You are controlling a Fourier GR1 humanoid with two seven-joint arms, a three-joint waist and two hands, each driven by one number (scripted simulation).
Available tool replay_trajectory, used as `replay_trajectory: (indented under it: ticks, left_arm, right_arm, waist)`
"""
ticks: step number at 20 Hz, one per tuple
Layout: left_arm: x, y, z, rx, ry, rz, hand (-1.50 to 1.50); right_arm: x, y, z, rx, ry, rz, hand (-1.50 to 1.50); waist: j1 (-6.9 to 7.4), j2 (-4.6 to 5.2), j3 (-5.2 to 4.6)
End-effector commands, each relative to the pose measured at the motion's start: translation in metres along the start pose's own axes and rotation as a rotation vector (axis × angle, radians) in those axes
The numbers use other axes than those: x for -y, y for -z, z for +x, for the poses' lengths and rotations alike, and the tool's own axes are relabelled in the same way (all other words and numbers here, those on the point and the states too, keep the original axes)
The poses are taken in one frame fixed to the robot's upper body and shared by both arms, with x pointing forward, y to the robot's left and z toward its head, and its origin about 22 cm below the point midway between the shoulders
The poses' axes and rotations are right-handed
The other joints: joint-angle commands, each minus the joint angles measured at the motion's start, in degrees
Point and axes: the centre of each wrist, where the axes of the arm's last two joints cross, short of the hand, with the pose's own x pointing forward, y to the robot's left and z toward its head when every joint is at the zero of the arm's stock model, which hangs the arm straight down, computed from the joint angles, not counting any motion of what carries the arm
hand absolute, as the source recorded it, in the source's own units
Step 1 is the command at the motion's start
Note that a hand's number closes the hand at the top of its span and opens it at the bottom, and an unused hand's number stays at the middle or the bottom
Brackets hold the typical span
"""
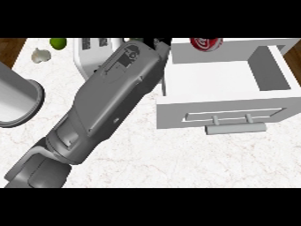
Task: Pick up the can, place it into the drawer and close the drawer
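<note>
1. The white drawer stands pulled open at the right of the marble counter; its front panel faces the near edge, with a pale bar handle across it; the inside looks bare and white.

2. The can, red with white lettering on it, sits at the far end of the drawer, right at the top of the view; only its lower part shows, so whether it rests inside the drawer or just behind its back wall I cannot tell.

3. One grey forearm crosses the counter on a slant, from the lower left up toward the far side; at its tip only a sliver of the black hand shows, just left of the can; which arm this is I cannot say for certain, and whether its fingers are released or clenched is hidden.

4. No second hand shows anywhere.

5. A broad white cylinder lies at the left edge; beyond it, near the far left corner, sit a green lime and a pale garlic bulb, a little apart from each other.

6. A white appliance with dark slots peeks out behind the forearm.
</note>
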Motion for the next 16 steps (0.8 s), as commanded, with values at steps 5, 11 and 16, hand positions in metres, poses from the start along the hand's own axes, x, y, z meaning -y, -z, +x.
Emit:
replay_trajectory:
  ticks: [5,11,16]
  left_arm:
    - [0.015,0.005,0.001,0.007,0.048,0.015,1.50]
    - [0.022,0.002,-0.004,-0.065,0.066,0.021,1.50]
    - [0.003,0.006,-0.035,-0.054,0.125,0.042,1.50]
  right_arm:
    - [0.002,0.001,-0.010,-0.004,0.012,-0.015,-1.50]
    - [-0.004,0.009,0.006,0.003,-0.007,0.014,-1.50]
    - [-0.010,0.003,0.017,-0.008,0.014,0.011,-1.50]
  waist:
    - [-0.47,0.11,0.04]
    - [-0.88,0.25,0.04]
    - [-1.71,0.60,0.00]
